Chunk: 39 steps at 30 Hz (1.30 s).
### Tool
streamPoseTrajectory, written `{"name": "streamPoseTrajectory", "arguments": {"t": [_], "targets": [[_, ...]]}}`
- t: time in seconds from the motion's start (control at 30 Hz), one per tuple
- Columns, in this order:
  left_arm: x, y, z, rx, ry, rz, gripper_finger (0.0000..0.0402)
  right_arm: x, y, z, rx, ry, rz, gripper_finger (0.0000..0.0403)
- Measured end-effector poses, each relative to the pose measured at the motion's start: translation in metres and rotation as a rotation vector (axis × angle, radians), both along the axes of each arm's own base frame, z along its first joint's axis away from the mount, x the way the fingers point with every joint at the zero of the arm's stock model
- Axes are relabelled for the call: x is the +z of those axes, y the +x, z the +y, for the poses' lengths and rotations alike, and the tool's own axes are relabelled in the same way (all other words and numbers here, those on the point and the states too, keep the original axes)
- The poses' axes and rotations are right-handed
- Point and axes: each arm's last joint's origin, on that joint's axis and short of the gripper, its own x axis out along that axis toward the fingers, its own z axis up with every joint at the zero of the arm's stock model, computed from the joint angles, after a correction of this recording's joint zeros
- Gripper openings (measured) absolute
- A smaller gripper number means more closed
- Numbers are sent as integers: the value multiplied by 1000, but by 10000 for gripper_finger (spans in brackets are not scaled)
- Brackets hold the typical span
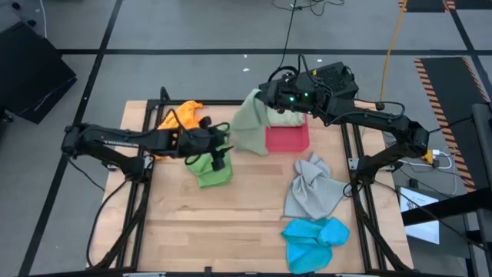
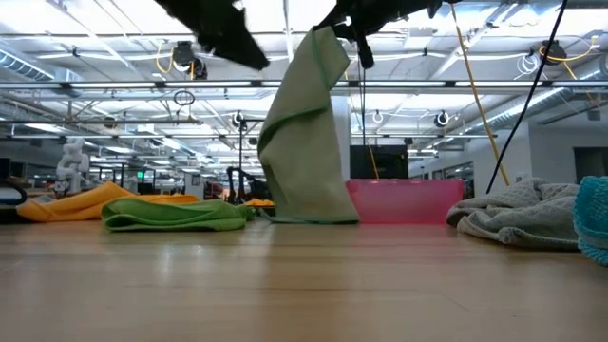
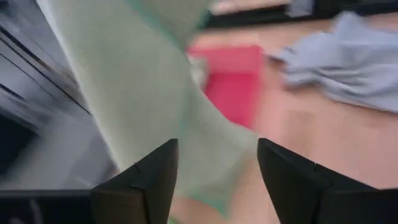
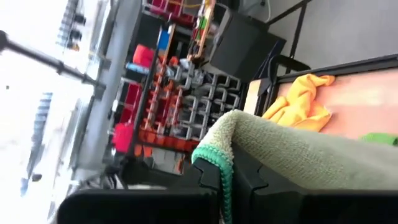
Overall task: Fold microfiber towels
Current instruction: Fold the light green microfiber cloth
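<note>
My right gripper (image 1: pixel 265 94) is shut on a pale sage green towel (image 1: pixel 250 123), which hangs above the table's far middle. My left gripper (image 1: pixel 221 151) stands open just left of that towel, above a bright green towel (image 1: pixel 211 171) that lies bunched on the table. In the left wrist view the sage towel (image 3: pixel 143 93) shows ahead of the spread fingers (image 3: pixel 155 180). An orange towel (image 1: pixel 181 117) lies at the far left, a grey towel (image 1: pixel 311 188) at the right and a blue towel (image 1: pixel 315 240) at the near right. My right gripper pinches the sage towel at its top, by the darker green hemmed edge (image 4: pixel 214 163), between its two fingers. The fingers point about level, coming from the table's right. The towel hangs slack below them in long folds, and its lower end (image 2: pixel 313 214) rests on the table.
A pink-red tray (image 1: pixel 288 138) stands just right of the hanging towel, with more pale cloth at its far edge. Bare wood lies in the table's near left and middle. Black frame rails run along the table's left and right sides.
</note>
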Motion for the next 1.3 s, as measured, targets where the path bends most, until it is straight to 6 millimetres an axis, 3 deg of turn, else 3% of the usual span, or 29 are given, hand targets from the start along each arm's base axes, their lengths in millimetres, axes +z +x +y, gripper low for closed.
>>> {"name": "streamPoseTrajectory", "arguments": {"t": [0.3, 0.5, 0.77, 1.03, 1.3], "targets": [[-23, 51, 8, 20, 423, 25, 326, 11, 1, 0, -24, 164, -184, 2], [-28, 72, 21, 225, 708, 31, 343, 15, 2, 1, -105, 240, -268, 2], [-33, 76, 37, 274, 712, 28, 337, 16, 2, 2, -118, 241, -275, 2], [-45, 77, 23, 200, 645, 59, 340, 16, 1, -1, -152, 250, -286, 2], [-57, 88, 35, 317, 672, 14, 340, 17, 1, 0, -149, 274, -310, 2]]}}
